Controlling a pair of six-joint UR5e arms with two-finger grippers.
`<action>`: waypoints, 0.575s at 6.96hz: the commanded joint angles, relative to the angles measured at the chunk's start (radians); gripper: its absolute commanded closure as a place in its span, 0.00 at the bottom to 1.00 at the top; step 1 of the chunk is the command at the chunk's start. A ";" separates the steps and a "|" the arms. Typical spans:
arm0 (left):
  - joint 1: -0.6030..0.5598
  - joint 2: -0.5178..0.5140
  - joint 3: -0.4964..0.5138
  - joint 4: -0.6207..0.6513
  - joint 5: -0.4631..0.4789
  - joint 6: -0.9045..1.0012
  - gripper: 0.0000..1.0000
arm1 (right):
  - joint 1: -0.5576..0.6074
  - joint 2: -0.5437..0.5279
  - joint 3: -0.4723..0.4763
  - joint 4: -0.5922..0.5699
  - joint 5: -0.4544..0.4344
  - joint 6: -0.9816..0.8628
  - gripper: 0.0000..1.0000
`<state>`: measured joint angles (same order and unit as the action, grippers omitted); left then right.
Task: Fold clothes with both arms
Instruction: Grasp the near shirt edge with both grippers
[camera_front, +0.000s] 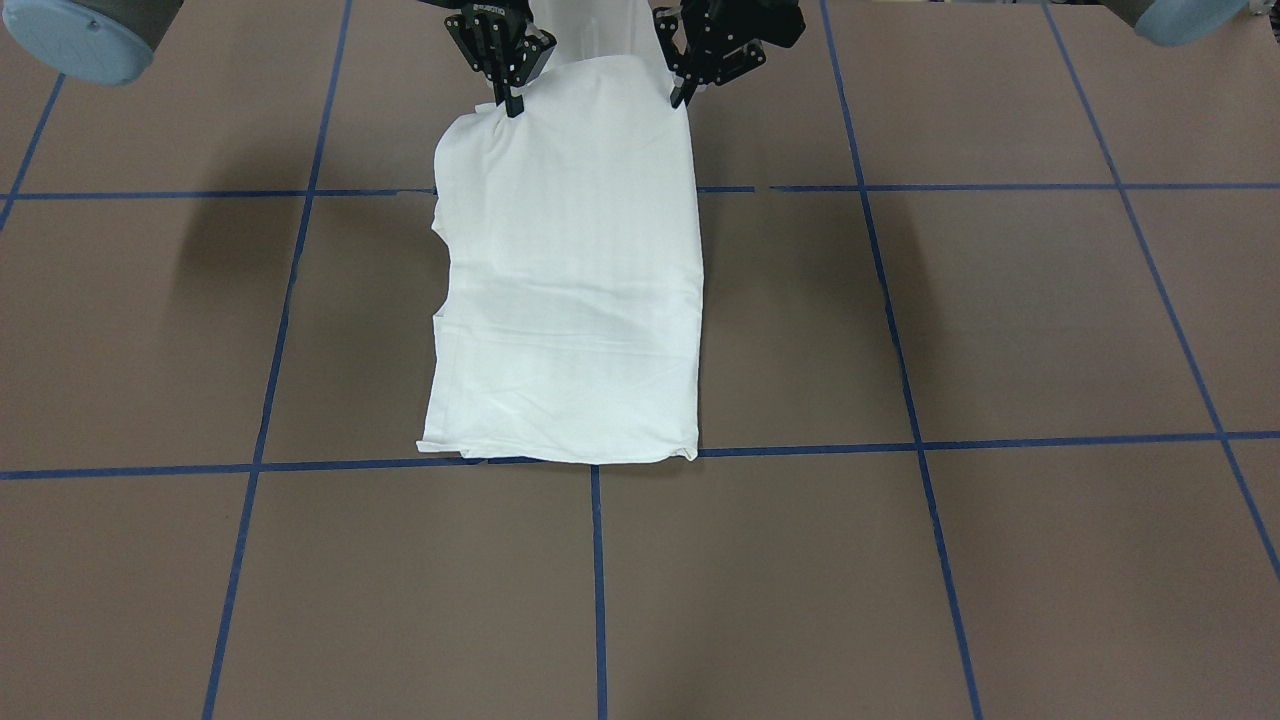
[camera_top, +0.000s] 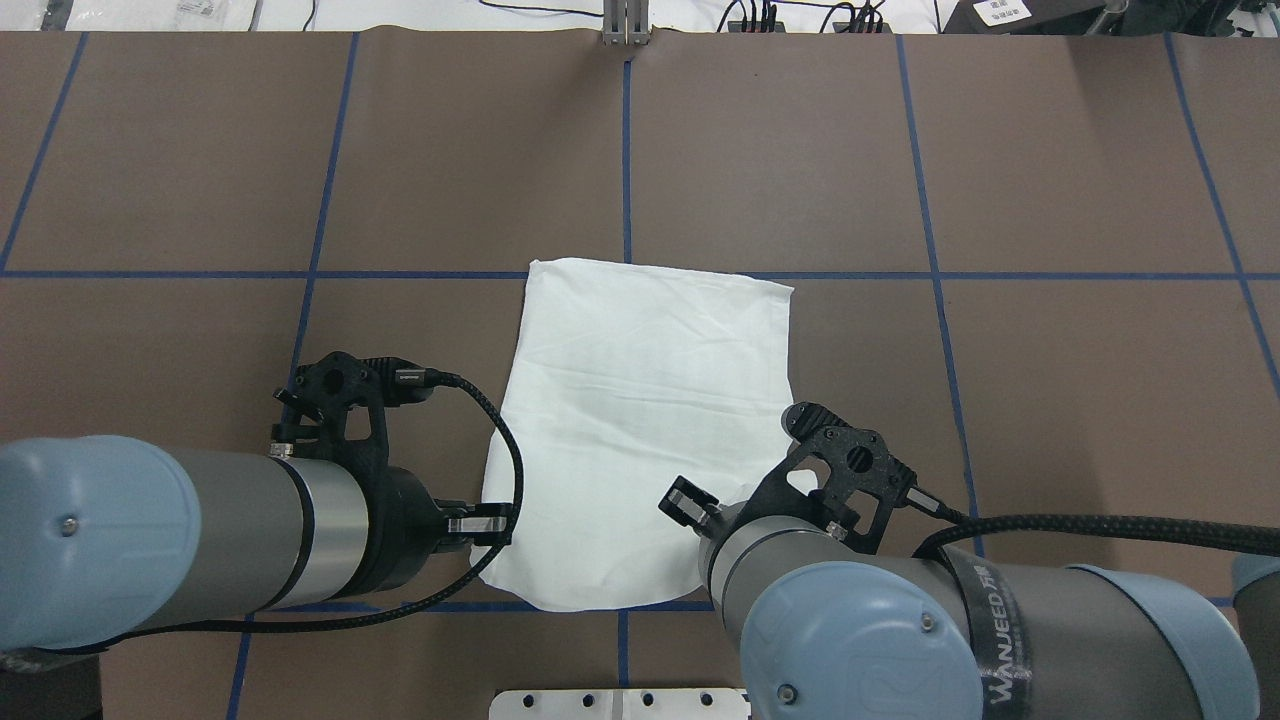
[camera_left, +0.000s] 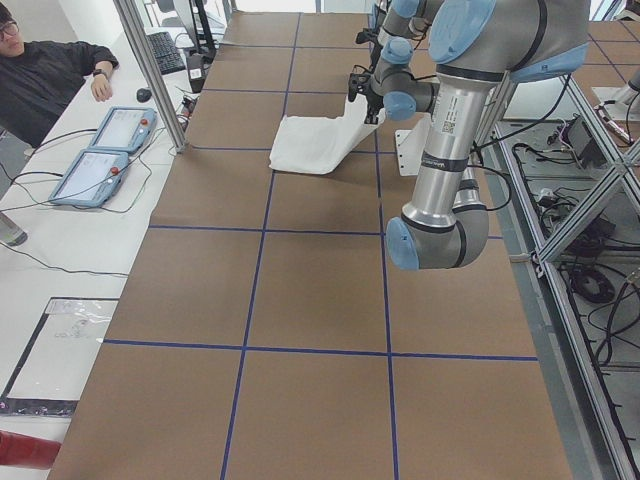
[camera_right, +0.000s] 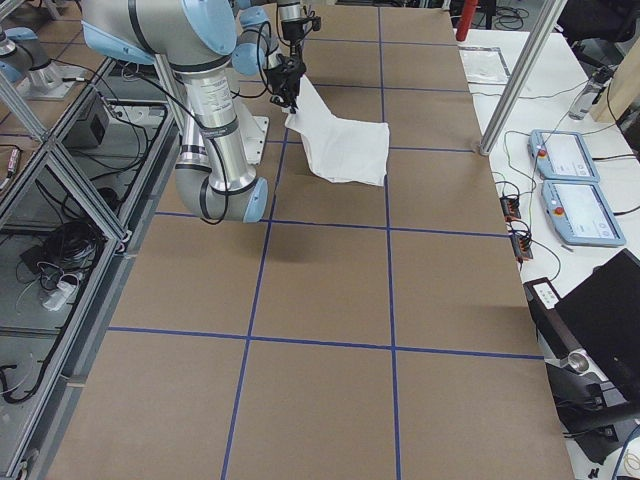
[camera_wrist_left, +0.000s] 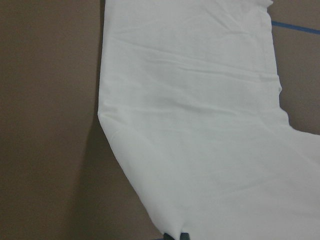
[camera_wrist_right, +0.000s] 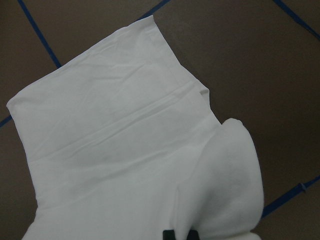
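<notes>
– T-shirt pos, quick?
– On the bench, folded to a long strip, mid-grid. Long axis runs straight away from the robot. Far hem lies flat on the blue tape line; near end is lifted off the bench.
– Claws?
– Both at that near end. Left claw is pinched tight on its corner, right claw likewise but in from the other. Both wrist views show cloth at the tips, no gap.
– So which way does the cloth lie from them?
– All of it fwd & below, twd the operators' side. Neither claw is nearer: they're level, left at its side edge, right well in from the other.
– Next move, imo?
– Prob. carry the held edge fwd along the long axis and lay it on the far hem, halving the strip. Claws need to travel in parallel, else the fold skews.
– Risk?
– A loose lobe of cloth bulges out past the right claw; it may land untidy.
</notes>
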<state>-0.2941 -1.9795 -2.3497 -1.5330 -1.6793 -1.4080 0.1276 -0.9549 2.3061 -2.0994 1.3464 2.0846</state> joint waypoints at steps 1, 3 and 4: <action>-0.048 -0.035 0.004 0.040 -0.008 0.009 1.00 | 0.039 0.007 -0.036 0.002 -0.006 -0.084 1.00; -0.150 -0.074 0.102 0.039 -0.011 0.104 1.00 | 0.079 0.024 -0.071 0.005 -0.006 -0.130 1.00; -0.199 -0.117 0.180 0.037 -0.011 0.139 1.00 | 0.117 0.059 -0.108 0.005 -0.006 -0.170 1.00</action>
<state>-0.4339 -2.0570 -2.2495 -1.4937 -1.6898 -1.3144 0.2072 -0.9265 2.2355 -2.0948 1.3407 1.9562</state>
